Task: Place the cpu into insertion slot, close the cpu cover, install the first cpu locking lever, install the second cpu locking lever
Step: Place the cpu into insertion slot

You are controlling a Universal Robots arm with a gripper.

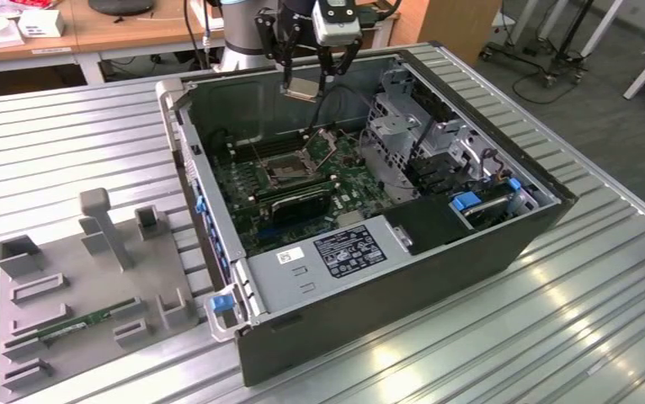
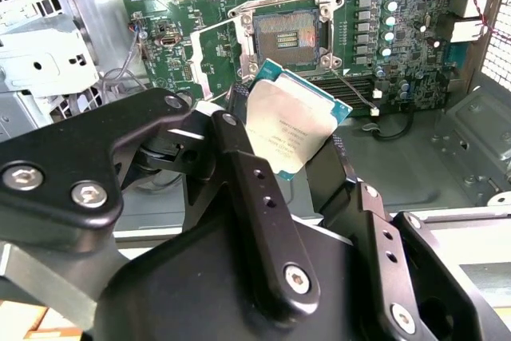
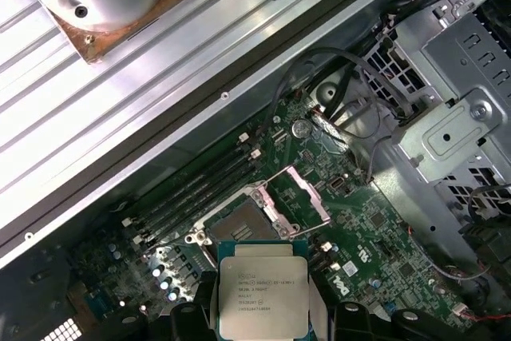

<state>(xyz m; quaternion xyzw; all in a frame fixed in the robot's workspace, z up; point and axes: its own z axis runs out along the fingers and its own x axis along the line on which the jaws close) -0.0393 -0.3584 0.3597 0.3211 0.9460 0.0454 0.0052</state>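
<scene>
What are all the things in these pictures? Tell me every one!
computer case: one, dark grey, open, on the table.
table: one, silver, ridged, under everything.
circuit board: one, green, inside the case.
insertion slot: one, dark with a silver frame, on the board, empty.
cpu cover: one, silver, swung open beside the slot.
tray: one, grey, on the table, exterior view's left.
cpu: one, silver-tan, in the air above the board.
gripper: one, black, shut on the cpu.
</scene>
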